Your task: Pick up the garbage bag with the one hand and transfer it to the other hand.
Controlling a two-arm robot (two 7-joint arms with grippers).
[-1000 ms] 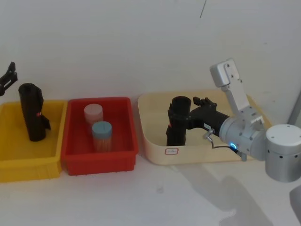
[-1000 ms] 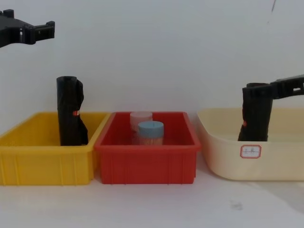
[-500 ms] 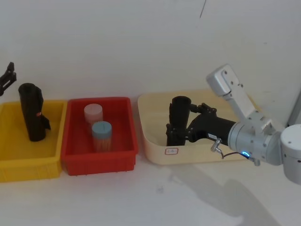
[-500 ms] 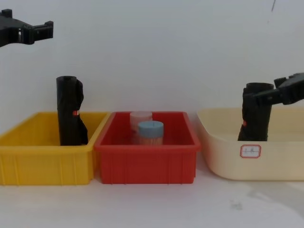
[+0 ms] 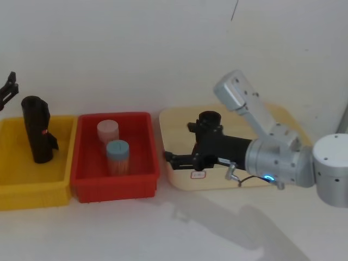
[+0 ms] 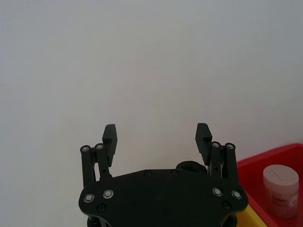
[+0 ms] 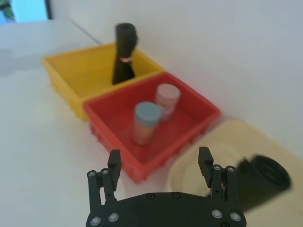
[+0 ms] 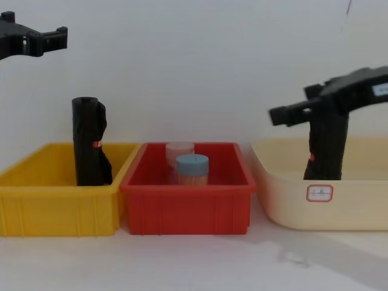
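The garbage bag [image 5: 209,118] is a thick black roll standing upright at the left of the cream bin [image 5: 239,182]; it also shows as the garbage bag [image 8: 327,151] and, blurred, the garbage bag [image 7: 265,182]. My right gripper [image 5: 179,142], on the blue-lit arm, is open and holds nothing. It lies in front of the roll, and its fingers reach left past the bin's left rim. The same gripper appears as right gripper [image 8: 291,104] and right gripper [image 7: 159,163]. My left gripper [image 6: 156,135] is open and hangs high above the yellow bin [image 5: 11,190], seen too as left gripper [image 8: 36,39].
A slimmer black roll [image 5: 36,130] with a loose flap stands in the yellow bin. The red bin [image 5: 114,185] in the middle holds a pink-lidded jar [image 5: 107,130] and a blue-lidded jar [image 5: 118,155]. A white wall rises close behind the bins, with open table in front.
My right gripper has swung left from beside the garbage bag, and its fingers now point toward the red bin. The roll stands where it was. The left gripper has stayed put.
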